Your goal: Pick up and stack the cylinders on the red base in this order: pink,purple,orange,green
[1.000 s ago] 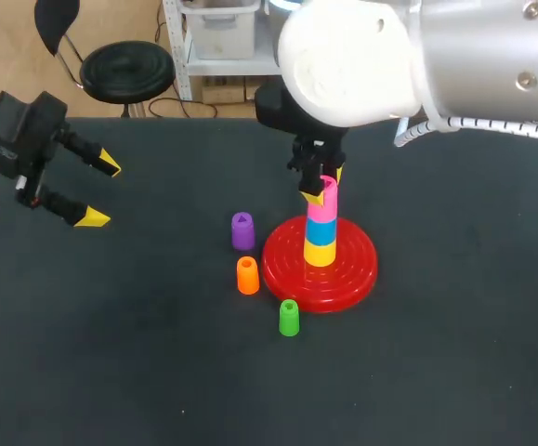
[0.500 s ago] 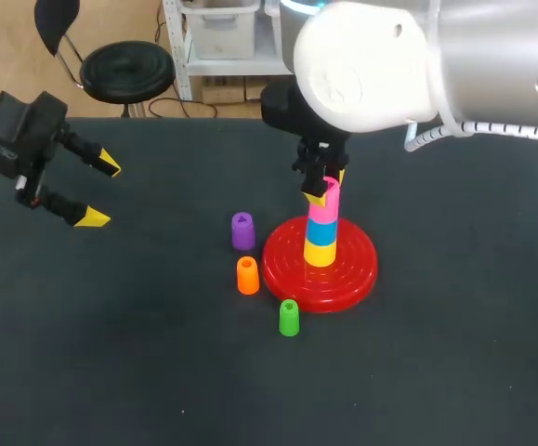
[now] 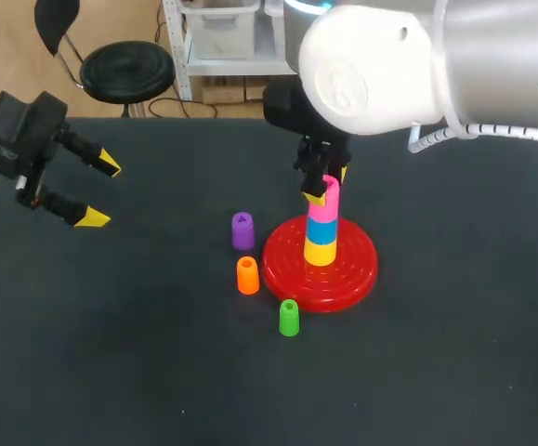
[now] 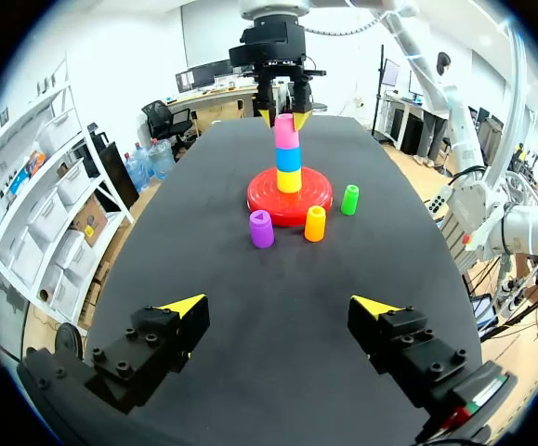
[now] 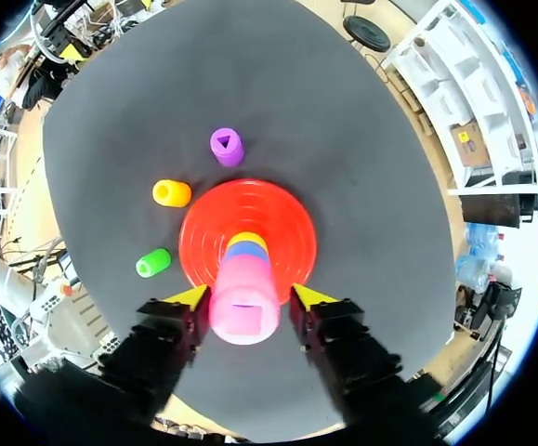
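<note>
The red base point(image 3: 347, 279) carries a stack with a yellow piece at the bottom, a blue one above it and the pink cylinder point(image 3: 322, 202) on top. My right gripper point(image 3: 326, 186) straddles the pink cylinder point(image 5: 243, 302) from above, fingers open, with slim gaps on both sides. To the left of the base, on the table, stand the purple cylinder point(image 3: 242, 230), the orange cylinder point(image 3: 247, 275) and the green cylinder point(image 3: 289, 318). My left gripper point(image 3: 100, 191) hangs open and empty at the far left, well away from the base point(image 4: 292, 200).
The black table point(image 3: 138, 372) has free room in front and to the right of the base. The bulky right arm point(image 3: 417, 65) overhangs the back right of the table.
The right gripper's fingers have spread a little off the pink cylinder, which stays on the stack. The right arm shifted slightly. The left arm has not moved.
</note>
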Robot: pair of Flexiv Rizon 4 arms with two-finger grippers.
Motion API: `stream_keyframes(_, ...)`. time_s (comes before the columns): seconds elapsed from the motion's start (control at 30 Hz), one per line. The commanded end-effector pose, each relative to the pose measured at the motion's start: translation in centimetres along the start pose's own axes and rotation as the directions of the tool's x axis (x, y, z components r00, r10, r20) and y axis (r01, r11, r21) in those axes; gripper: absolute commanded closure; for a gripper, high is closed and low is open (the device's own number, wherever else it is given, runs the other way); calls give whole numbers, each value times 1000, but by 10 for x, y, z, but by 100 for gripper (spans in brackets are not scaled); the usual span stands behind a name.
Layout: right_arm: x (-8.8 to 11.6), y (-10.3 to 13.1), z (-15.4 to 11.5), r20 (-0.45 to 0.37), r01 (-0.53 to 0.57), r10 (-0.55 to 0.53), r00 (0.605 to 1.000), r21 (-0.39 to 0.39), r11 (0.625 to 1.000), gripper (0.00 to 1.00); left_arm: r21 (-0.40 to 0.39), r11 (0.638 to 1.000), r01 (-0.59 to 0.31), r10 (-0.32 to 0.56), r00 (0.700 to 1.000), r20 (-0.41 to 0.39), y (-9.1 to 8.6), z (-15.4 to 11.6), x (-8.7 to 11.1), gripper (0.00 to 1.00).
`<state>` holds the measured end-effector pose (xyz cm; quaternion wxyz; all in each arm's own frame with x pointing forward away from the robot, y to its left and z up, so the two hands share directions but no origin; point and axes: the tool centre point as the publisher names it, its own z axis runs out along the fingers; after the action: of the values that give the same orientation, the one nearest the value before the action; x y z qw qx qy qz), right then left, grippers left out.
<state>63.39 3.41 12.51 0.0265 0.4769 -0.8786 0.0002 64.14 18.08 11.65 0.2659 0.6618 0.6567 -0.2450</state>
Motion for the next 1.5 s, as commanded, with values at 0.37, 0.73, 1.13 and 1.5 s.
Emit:
stream_keyframes(0.37, -21, 6, -23, 19, 67, -70, 997, 96, 993, 0, -1, 1000, -1, 1, 1000, 0, -1, 0, 0, 0)
stream_keyframes(0.73, -61, 15, -22, 54, 184, -190, 980, 92, 979, 0, -1, 1000, -1, 1, 1000, 0, -1, 0, 0, 0)
stream_keyframes(1.13, -82, 24, 1, 59, 230, -233, 971, 51, 972, 0, -1, 1000, -1, 1, 1000, 0, -1, 0, 0, 0)
stream_keyframes(1.5, -92, 31, 20, 55, 251, -252, 966, 27, 968, 0, -1, 1000, -1, 1, 1000, 0, -1, 0, 0, 0)
